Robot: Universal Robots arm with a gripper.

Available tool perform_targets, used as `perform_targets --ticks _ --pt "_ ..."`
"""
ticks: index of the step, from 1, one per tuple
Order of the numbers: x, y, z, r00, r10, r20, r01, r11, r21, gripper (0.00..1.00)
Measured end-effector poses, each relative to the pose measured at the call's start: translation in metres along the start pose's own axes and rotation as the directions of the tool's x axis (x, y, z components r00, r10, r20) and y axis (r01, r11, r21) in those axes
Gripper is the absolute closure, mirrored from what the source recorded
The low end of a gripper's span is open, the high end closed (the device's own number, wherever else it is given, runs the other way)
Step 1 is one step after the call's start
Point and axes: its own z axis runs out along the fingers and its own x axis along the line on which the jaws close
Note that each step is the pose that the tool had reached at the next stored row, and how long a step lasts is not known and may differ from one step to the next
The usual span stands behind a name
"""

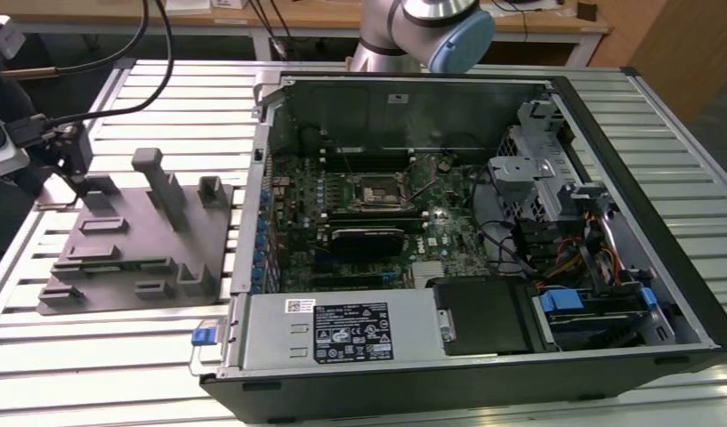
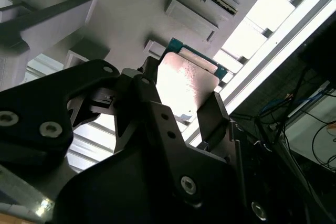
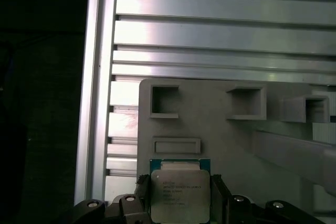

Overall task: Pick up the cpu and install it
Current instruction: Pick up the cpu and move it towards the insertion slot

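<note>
The cpu (image 3: 179, 190), a small square chip with a silvery top and a green rim, sits between my gripper's (image 3: 179, 203) two black fingers (image 3: 143, 190) at the far edge of the grey fixture (image 3: 220, 135). In the second wrist view the cpu (image 2: 184, 85) shows the same way, with a finger (image 2: 212, 116) pressed against each side, so the gripper (image 2: 181, 100) is shut on it. The chip is lifted off the fixture. In the exterior view the gripper (image 1: 78, 173) hangs over the fixture's (image 1: 132, 249) far corner on the exterior view's left.
An open computer case (image 1: 601, 116) lies to the exterior view's right of the fixture, with the motherboard's black square socket (image 1: 373, 191) in its middle. Upright grey posts (image 1: 161, 182) rise from the fixture. Everything rests on a slatted aluminium table (image 1: 90, 356). Black cables (image 1: 138, 80) hang behind the gripper.
</note>
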Motion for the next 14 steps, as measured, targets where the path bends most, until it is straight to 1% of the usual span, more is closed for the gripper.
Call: perform_targets --ticks 14 --pt "-0.0001 0.0008 -0.0123 1.0 0.0 -0.0001 0.0 1.0 0.0 0.46"
